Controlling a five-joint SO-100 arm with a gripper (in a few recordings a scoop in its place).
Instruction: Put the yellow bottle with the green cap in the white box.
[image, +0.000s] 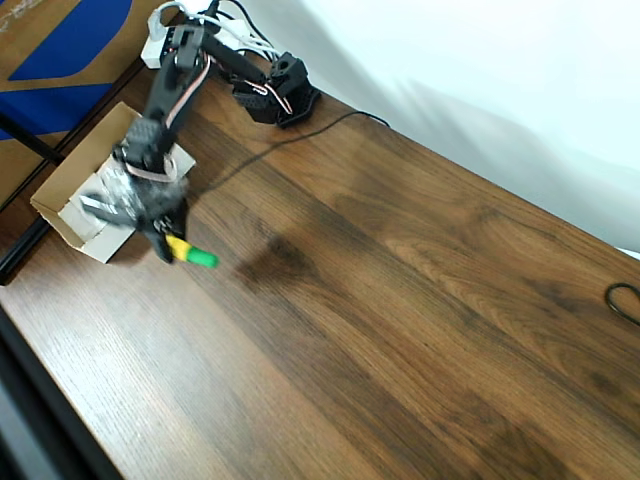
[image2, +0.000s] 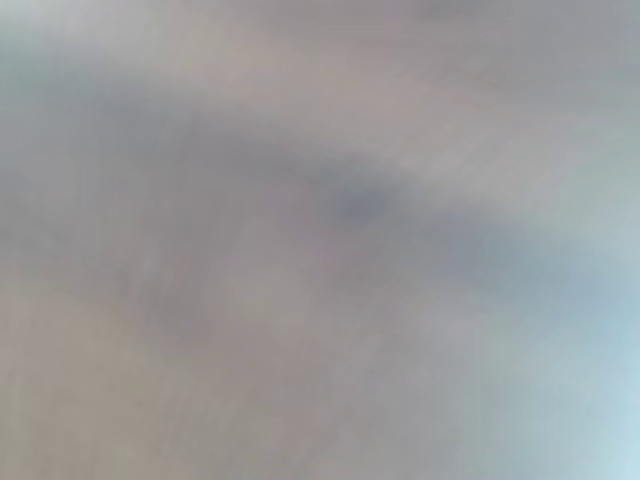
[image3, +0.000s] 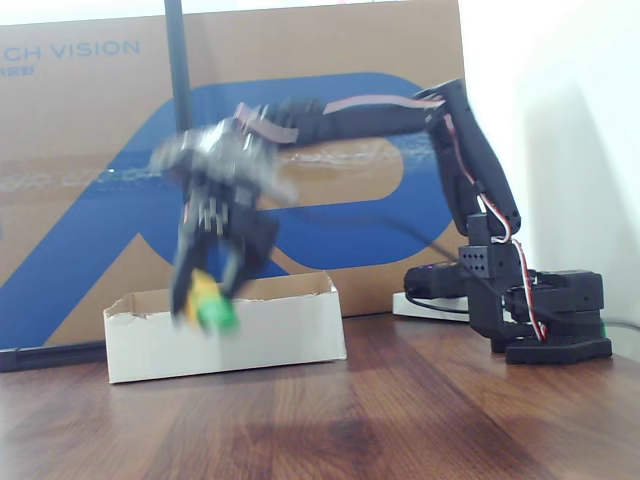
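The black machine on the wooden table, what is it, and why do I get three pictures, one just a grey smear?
It is a small robot arm bolted to a base at the back of the wooden table. At its tip is a gripper, two fingers that pinch things. One picture looks down from above, one looks from a camera standing low at the table's edge, and the grey one comes from a camera riding on the arm's wrist; it is too blurred to read. The gripper holds a tiny yellow bottle with a green cap, lifted off the table, cap pointing away from the fingers. Right beside it sits a shallow white box with raw tan edges. From above, the bottle hangs just outside the box's rim, not over it. Behind stands a large brown-and-blue cardboard sheet. The arm's tip looks smeared too.
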